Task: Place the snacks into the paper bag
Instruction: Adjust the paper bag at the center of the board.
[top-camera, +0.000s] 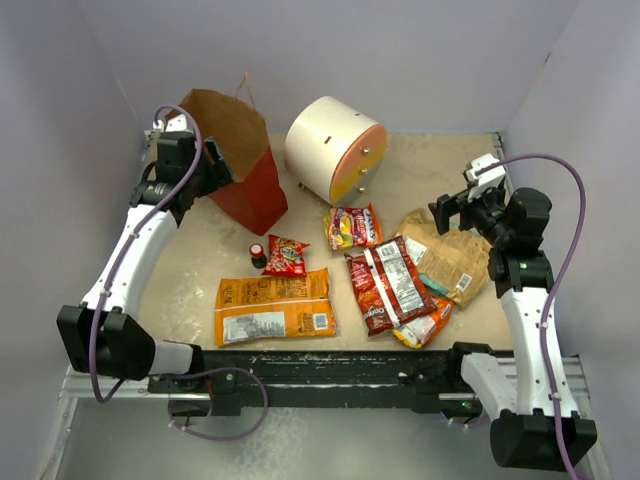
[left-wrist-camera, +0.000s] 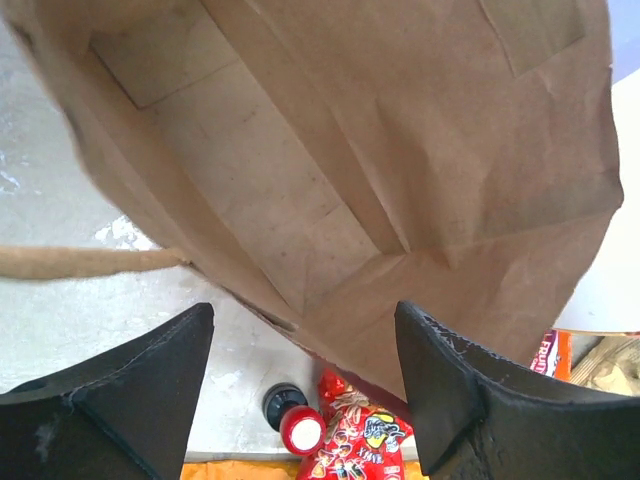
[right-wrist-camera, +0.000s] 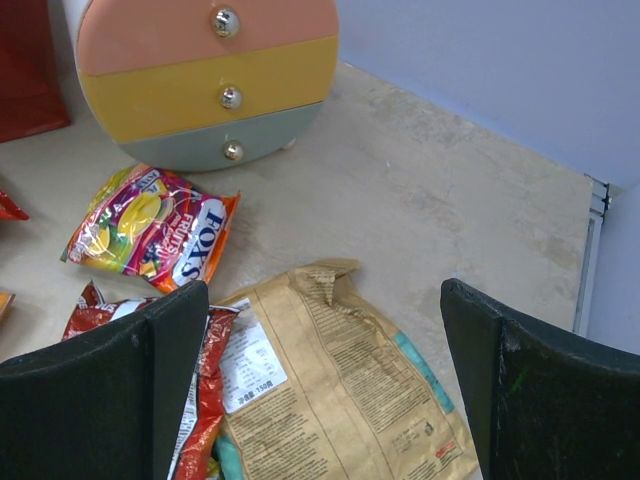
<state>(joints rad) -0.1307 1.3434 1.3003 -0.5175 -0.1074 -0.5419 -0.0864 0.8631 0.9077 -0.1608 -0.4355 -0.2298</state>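
The red paper bag (top-camera: 245, 170) stands tilted at the back left, its brown inside (left-wrist-camera: 330, 150) open toward my left gripper (top-camera: 222, 162), which is open at its near rim. Snacks lie on the table: a large orange packet (top-camera: 273, 307), a small red one (top-camera: 286, 255) (left-wrist-camera: 358, 440), a colourful one (top-camera: 353, 226) (right-wrist-camera: 150, 225), a dark red one with a white label (top-camera: 388, 283) (right-wrist-camera: 205, 395), a tan-brown one (top-camera: 450, 255) (right-wrist-camera: 350, 390) and a teal edge (top-camera: 435, 287). My right gripper (top-camera: 452, 208) is open above the tan-brown packet.
A cream cylindrical drawer unit (top-camera: 333, 148) (right-wrist-camera: 210, 80) lies at the back centre. A tiny dark bottle with a red cap (top-camera: 258, 253) (left-wrist-camera: 295, 420) stands beside the small red packet. Walls close in the left, back and right.
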